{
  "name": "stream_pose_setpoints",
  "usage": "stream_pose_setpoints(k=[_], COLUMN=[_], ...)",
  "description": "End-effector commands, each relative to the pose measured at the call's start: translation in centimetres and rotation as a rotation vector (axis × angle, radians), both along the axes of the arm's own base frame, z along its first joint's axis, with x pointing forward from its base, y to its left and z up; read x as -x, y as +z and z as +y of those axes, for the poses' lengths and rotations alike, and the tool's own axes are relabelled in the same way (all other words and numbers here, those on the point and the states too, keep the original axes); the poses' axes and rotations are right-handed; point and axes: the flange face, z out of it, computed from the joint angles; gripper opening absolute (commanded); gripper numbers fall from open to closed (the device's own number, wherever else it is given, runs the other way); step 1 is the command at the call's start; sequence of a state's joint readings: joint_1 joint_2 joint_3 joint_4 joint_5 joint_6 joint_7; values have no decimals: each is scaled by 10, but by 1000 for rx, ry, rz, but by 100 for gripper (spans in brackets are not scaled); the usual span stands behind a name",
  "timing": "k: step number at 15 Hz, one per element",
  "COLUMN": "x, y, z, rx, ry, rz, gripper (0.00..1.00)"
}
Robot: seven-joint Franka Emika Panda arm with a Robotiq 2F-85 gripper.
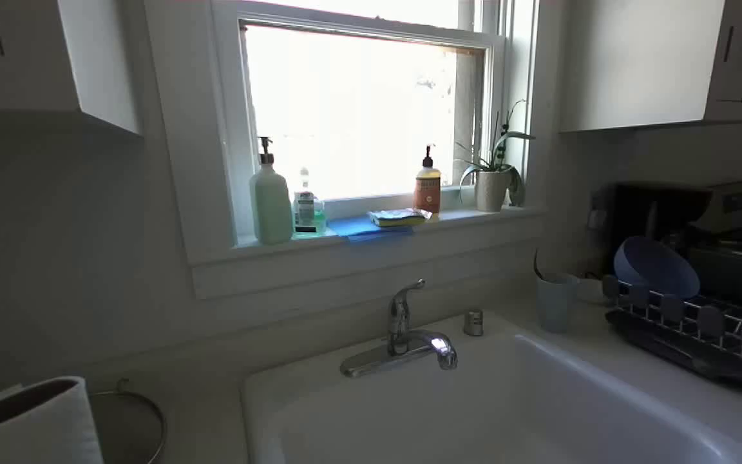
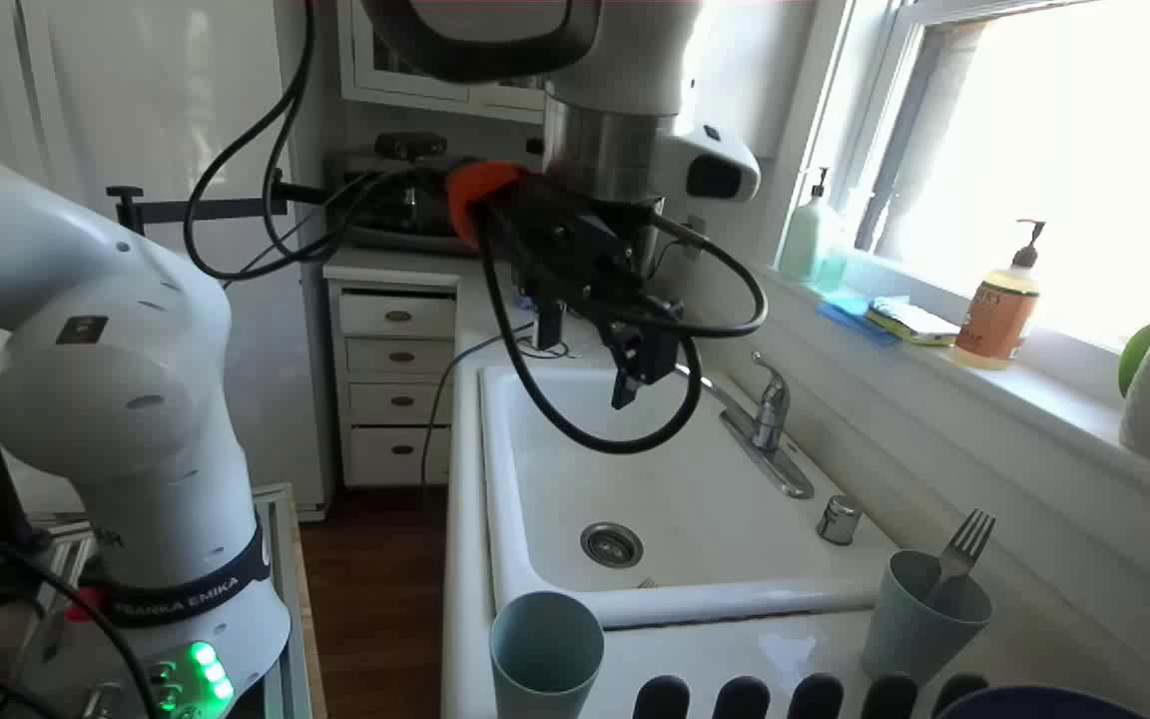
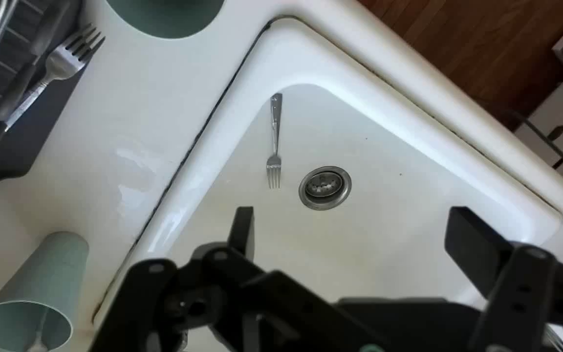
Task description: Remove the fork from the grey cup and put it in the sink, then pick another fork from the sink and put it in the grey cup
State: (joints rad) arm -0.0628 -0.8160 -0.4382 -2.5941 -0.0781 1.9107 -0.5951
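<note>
Fork lying in sink near drain. Second fork leaning in grey cup. Fingers spread wide, holding nothing.

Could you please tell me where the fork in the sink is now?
In the wrist view, the fork lies in the sink, near the upper middle of the picture, with the drain close on its right.

The sink was smooth and glossy, like the counter beside it. The fork in the sink and the tap at its edge were shiny metal. The grey cup beside the sink looked like matt plastic; the floor was wood.
</note>
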Motion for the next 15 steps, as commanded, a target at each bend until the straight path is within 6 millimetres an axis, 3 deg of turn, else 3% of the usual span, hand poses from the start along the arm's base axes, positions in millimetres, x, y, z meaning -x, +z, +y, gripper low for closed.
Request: stream_pose_setpoints(k=[1,7,12,15], x=[0,0,-51,-80], y=[0,0,23,34], z=[0,0,-30,-59], rx=[0,0,-15,-1], ry=[0,0,-309,-458], rz=[1,1,-154,-236], gripper=[100,100,100,100])
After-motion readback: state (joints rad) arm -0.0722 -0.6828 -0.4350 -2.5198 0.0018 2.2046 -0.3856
